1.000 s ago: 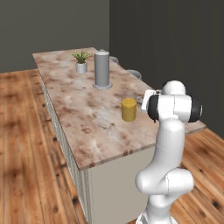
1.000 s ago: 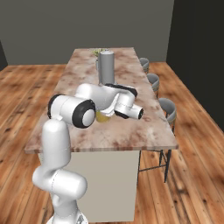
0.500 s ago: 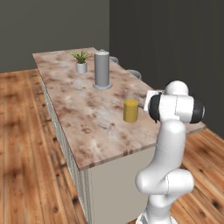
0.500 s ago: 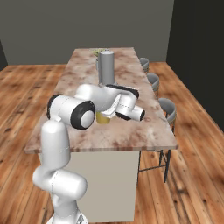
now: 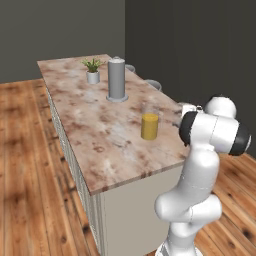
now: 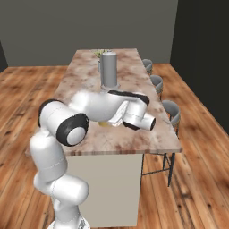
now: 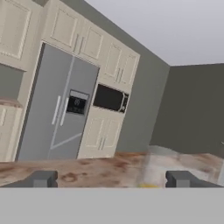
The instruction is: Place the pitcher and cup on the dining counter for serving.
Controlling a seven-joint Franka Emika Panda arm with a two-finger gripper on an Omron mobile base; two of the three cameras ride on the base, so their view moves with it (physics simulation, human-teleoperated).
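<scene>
The pitcher stands on the dining counter in front of the spread-apart pincer fingertips.

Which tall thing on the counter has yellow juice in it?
The pitcher, the clear one nearer the robot arm, its lower part filled with amber-yellow. The grey metal cylinder farther back is solid grey, taller, and stands by the little potted plant.
</scene>
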